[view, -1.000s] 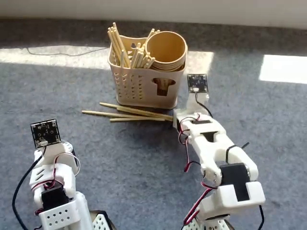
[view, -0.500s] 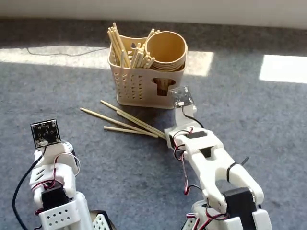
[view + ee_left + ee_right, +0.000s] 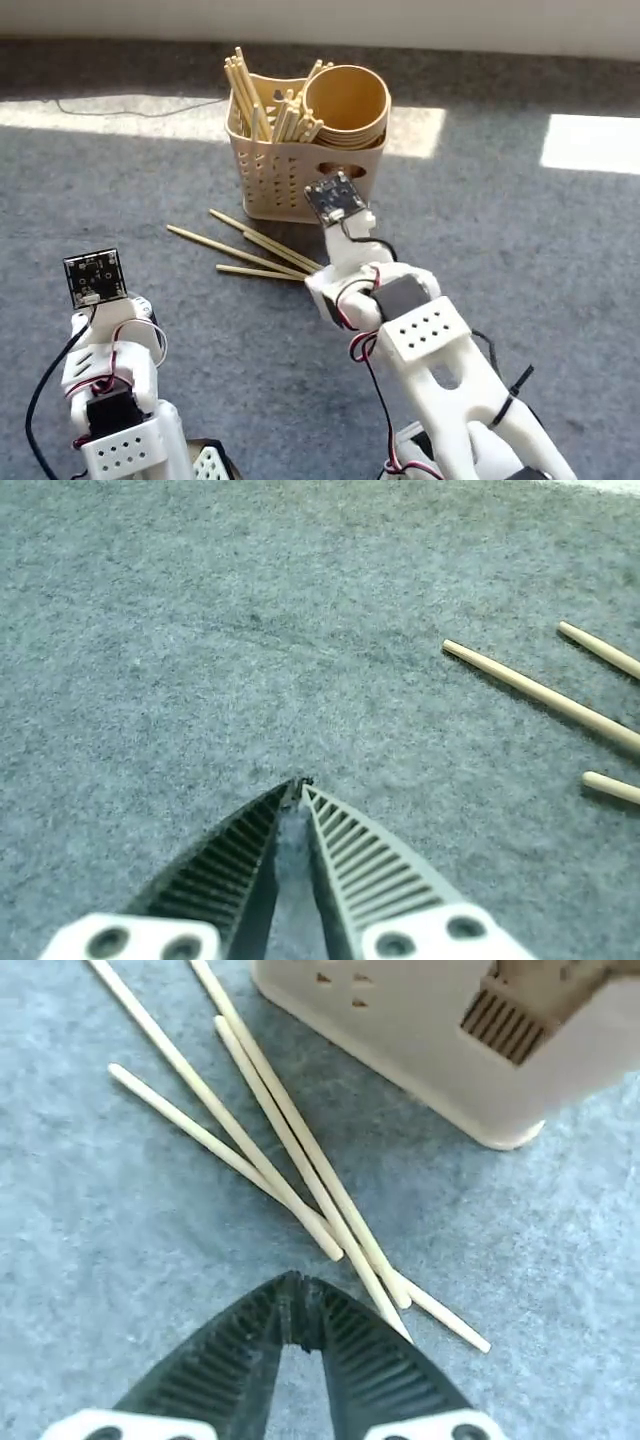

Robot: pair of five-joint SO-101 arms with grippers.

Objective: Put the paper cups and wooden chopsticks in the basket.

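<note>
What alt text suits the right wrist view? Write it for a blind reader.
The right gripper, jaws shut, points at the near ends of loose wooden chopsticks fanned across grey carpet. Beyond them stands a corner of the beige basket.

high: fixed, overhead, looking down, far | left wrist: close over carpet (image 3: 200, 630) | right wrist: close, facing basket (image 3: 420, 1030) | shared: loose chopsticks (image 3: 250, 256)

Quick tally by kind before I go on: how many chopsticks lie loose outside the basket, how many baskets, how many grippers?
Loose chopsticks: 4
Basket: 1
Grippers, left gripper and right gripper: 2
Total: 7
</note>
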